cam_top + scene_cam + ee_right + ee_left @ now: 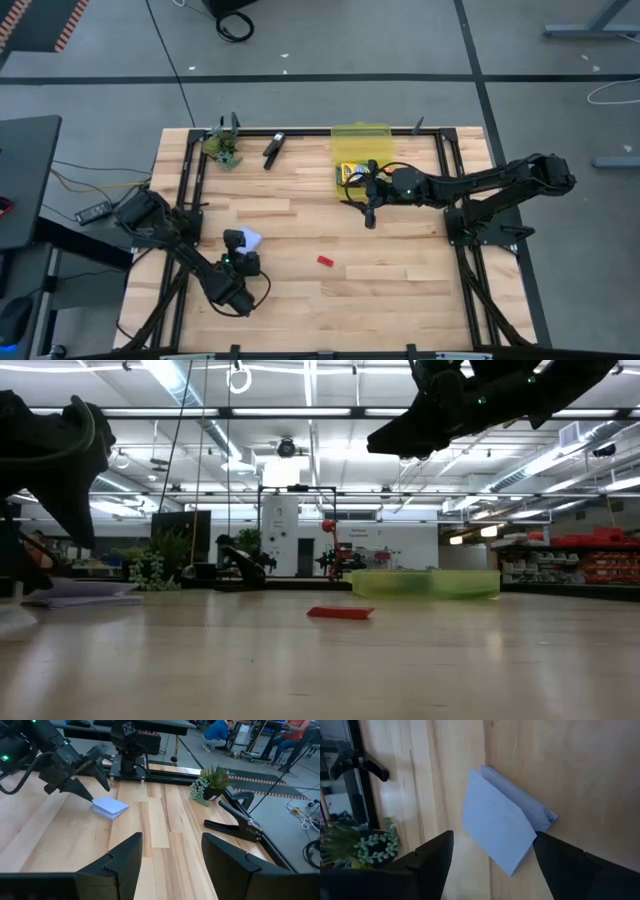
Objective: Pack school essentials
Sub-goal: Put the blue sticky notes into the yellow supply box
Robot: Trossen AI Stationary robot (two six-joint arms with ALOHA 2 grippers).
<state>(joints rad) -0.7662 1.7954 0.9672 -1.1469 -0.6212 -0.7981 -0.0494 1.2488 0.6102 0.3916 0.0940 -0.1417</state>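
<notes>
The light-blue square pad (502, 822) lies flat on the wooden table near its left side, also seen as the pad (250, 240) from above. My left gripper (492, 855) slants down over it, open, one finger on each side of the pad. My right gripper (172, 865) hangs open above the table's middle, holding nothing, next to the yellow-green crayon box (350, 172). The tiny red piece (325, 262) lies flat on the table toward the near edge. My left gripper straddles the pad from above, slanting down from the table's near-left. One fingertip (542, 842) stands right at the pad's near corner (532, 831); I cannot tell whether it touches. The pad rests flat on the table.
A translucent yellow-green container (362, 138) stands at the far edge. A black clip (273, 148) and a small potted plant (225, 150) lie at the far left. Black frame rails (185, 190) run along the table's sides. Bare wood lies between the pad and the container.
</notes>
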